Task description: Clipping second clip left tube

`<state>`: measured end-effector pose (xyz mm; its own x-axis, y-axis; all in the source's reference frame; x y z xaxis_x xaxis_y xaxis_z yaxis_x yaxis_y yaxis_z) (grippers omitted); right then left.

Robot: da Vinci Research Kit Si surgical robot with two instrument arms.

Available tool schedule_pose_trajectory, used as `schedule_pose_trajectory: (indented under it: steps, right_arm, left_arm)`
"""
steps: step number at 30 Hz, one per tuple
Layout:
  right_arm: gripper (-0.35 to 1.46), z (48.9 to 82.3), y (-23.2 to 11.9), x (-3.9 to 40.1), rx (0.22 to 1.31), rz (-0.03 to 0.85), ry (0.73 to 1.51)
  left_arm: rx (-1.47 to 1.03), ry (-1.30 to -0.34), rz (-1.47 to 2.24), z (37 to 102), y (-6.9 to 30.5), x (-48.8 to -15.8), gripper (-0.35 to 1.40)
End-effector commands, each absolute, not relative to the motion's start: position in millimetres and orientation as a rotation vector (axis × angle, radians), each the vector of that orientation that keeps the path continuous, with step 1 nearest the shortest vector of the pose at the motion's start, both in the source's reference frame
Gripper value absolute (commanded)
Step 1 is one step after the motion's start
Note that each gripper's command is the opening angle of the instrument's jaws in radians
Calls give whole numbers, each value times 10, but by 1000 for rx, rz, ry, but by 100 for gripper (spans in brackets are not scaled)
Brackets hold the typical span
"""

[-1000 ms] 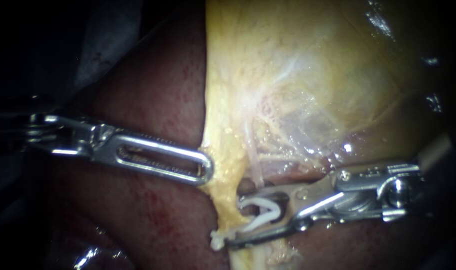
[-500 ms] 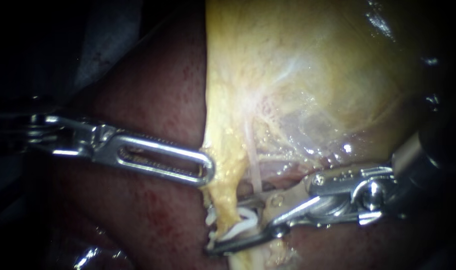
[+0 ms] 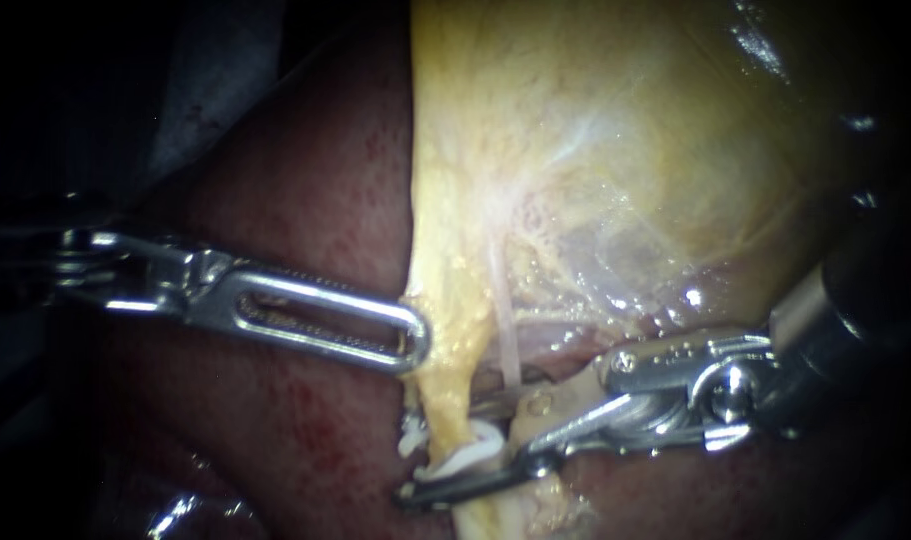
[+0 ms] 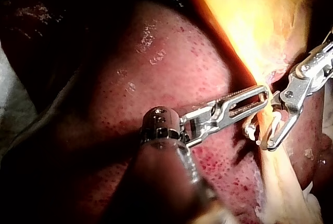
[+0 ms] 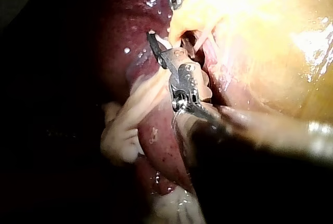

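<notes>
Endoscope view. Your left instrument [image 3: 415, 338] comes in flat across the dark red liver [image 3: 305, 200]. Its long slotted jaws lie together, and their tip pinches the edge of the yellow gallbladder [image 3: 615, 150] tissue. The left wrist view shows the same contact at that edge [image 4: 261, 97].

Your right instrument [image 3: 443, 450] reaches in low from the right. Its jaws stand narrowly apart, one on each side of the left tube [image 3: 445, 400], the yellow fatty strand running down from the gallbladder's edge. Between the jaws sits a white clip [image 3: 467, 460], which is touched by both jaws and wraps the strand. The lower jaw pokes out past the strand on the liver side.

A small white piece sits just beside the strand, nearer the liver (you cannot tell whether it belongs to the same clip).

A thinner pale strand [image 3: 508, 345] runs down beside the left tube and passes behind the upper jaw.

In the right wrist view the right instrument's dark jaw tip [image 5: 169, 47] sits against the yellow strand. The left instrument's jaws are just ahead of it.
</notes>
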<state>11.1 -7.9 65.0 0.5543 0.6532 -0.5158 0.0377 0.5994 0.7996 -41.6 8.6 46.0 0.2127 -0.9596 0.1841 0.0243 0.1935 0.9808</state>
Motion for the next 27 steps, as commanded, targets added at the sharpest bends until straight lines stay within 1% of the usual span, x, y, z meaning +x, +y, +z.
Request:
schedule_pose_trajectory:
  steps: [1, 3, 4, 6, 9, 27]
  right_arm:
    - [-2, 652, -78, 110, 869, 428, 921]
    - [-12, 654, -76, 109, 867, 425, 913]
    - [-21, 655, -75, 109, 871, 420, 906]
    - [-30, 656, -75, 107, 871, 416, 901]
    - [-31, 658, -76, 105, 869, 410, 889]
    - [-30, 660, -77, 105, 871, 402, 890]
  left_arm:
    - [1129, -1107, -938, 461, 86, -416, -35]
    - [1129, -1107, -938, 461, 86, -416, -35]
    - [1129, -1107, -938, 461, 86, -416, -35]
    - [1129, -1107, -938, 461, 86, -417, -35]
    - [1129, -1107, -938, 461, 86, -417, -35]
    - [1126, -1107, -941, 461, 86, -418, -35]
